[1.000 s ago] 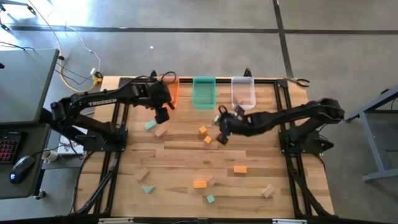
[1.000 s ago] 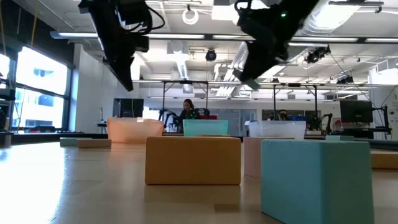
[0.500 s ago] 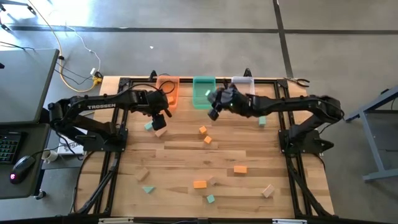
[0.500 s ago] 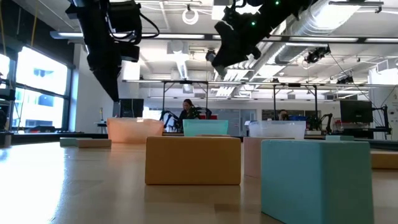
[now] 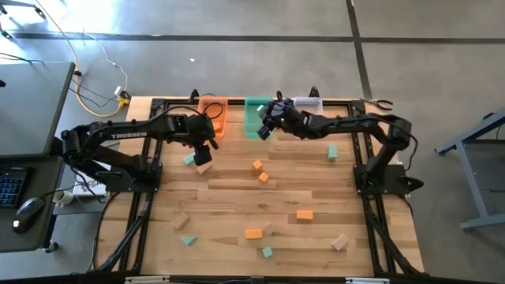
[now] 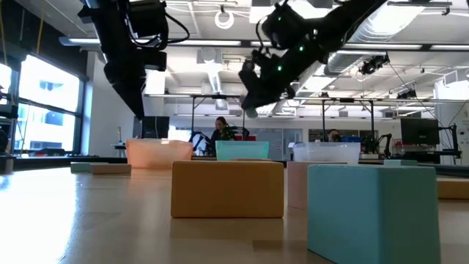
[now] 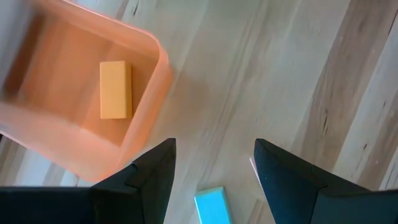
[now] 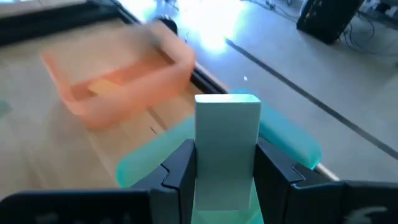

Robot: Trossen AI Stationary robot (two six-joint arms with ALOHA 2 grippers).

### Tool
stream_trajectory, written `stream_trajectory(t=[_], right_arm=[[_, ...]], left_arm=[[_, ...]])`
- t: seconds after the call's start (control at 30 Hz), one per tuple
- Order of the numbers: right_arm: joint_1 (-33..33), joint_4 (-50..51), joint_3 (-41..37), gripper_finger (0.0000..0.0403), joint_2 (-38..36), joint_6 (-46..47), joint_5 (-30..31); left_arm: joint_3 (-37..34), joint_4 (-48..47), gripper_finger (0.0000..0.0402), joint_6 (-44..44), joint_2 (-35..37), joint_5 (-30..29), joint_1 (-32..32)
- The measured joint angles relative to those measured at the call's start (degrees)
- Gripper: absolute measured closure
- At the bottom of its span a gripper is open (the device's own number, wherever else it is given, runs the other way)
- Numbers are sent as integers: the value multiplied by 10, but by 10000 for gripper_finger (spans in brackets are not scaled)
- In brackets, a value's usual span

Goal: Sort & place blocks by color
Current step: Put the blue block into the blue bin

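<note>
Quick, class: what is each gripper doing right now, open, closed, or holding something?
Left gripper: open, empty, near the orange bin.
Right gripper: closed on a teal block, over the green bin.

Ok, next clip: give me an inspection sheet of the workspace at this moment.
Surface: wooden table, blocks scattered.
Job's things: orange bin holds one orange block; green bin and clear bin at the far edge.
Clutter: pliers at the far right corner of the table.
Grippers: right gripper over the green bin, shut on a teal block; left gripper open above a teal block on the table.
Cables: yellow and white cables on the floor.
Surroundings: person seated far behind.
</note>
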State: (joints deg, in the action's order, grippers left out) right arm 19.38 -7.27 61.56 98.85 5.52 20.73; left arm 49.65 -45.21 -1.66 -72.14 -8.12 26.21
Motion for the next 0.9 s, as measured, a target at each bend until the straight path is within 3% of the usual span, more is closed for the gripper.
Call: stream_trajectory(t=[0.33, 0.67, 0.9], right_arm=[[36, -1, 0, 299, 63, 33, -57], [58, -7, 0, 299, 81, 59, -98], [71, -17, 0, 299, 81, 89, -136]], left_arm=[[0, -17, 197, 43, 0, 4, -7], [0, -2, 197, 55, 0, 7, -23], [0, 78, 197, -16, 0, 26, -22]])
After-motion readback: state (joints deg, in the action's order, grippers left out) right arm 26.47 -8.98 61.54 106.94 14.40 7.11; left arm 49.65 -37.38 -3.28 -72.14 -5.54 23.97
